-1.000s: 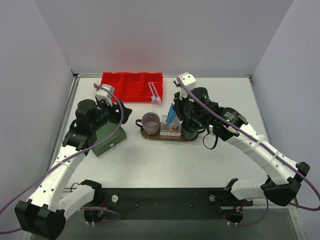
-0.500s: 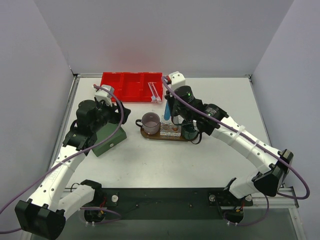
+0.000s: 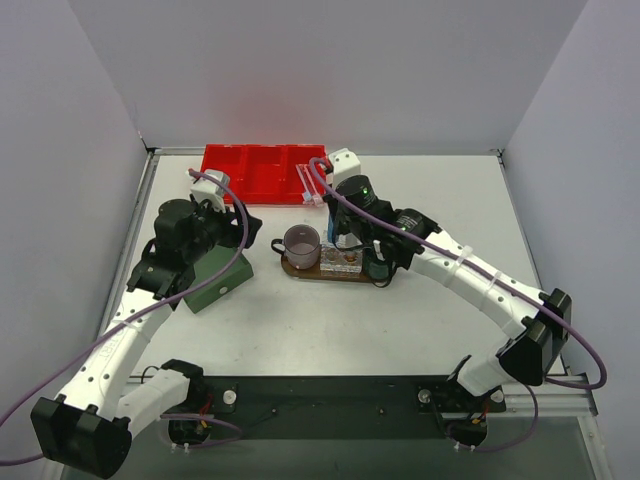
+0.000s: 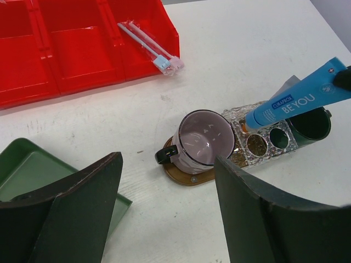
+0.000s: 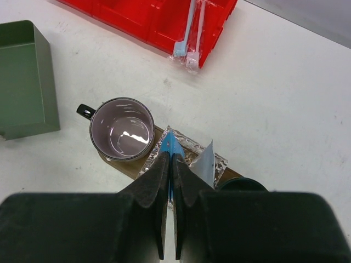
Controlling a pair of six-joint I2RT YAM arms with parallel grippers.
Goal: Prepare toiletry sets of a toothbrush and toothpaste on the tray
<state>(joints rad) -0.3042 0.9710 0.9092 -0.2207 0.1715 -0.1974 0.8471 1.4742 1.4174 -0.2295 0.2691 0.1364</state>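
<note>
My right gripper [image 5: 171,159] is shut on the flat end of the blue toothpaste tube [image 4: 296,101]. It holds the tube slanted, cap end down at a hole of the clear holder [image 4: 263,139] on the brown oval tray [image 4: 189,176]. The white tube [image 5: 205,159] stands in the holder beside it. Two toothbrushes [image 4: 151,46] lie in the right compartment of the red bin [image 3: 262,170]. My left gripper [image 4: 167,159] is open and empty, above the table between the green box and the tray.
A purple mug [image 4: 205,139] stands on the tray's left end and a dark cup [image 4: 310,123] on its right end. The green box [image 3: 215,275] sits left of the tray. The red bin lies along the back edge.
My right arm has swung left and lower with the blue tube, bringing its cap end down onto the holder. The left arm has not moved.
</note>
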